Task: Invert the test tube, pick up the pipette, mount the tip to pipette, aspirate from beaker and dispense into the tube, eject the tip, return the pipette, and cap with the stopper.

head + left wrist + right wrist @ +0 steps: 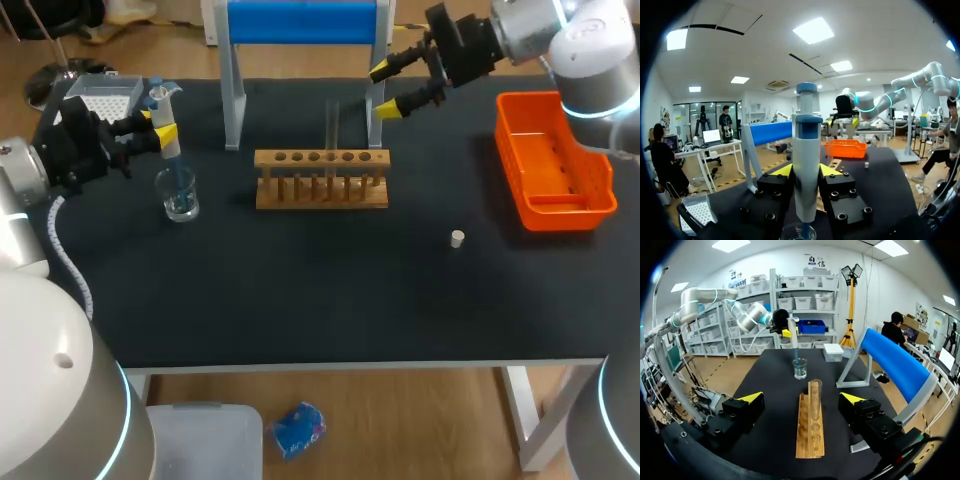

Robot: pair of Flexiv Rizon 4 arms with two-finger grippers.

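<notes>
Firmly clamped on the pipette [806, 165] at the left gripper [806, 172], with the yellow fingertips [782, 171] pressed against its barrel from two sides. Held upright near the table's left edge, directly above the beaker [181, 195], with the mounted tip reaching down inside the glass. Impossible to tell whether it touches the liquid. From the left wrist, only the beaker's rim visible under the fingers, and the pipette's lower end cut off.

Spread wide at the right gripper [388, 88], with nothing held or touched. Poised above the back of the table, beside a leg of the blue stand [300, 22]. From the right wrist, ahead of the open fingers: the test tube [815, 400], upright in a hole of the wooden rack [810, 435], well apart from either pad. Faint and hard to make out from the head camera.

Lying alone on the dark mat, the stopper [457, 238], between the rack and the orange bin [552, 200]. Partly hidden behind the left arm, the tip box [105, 95].
</notes>
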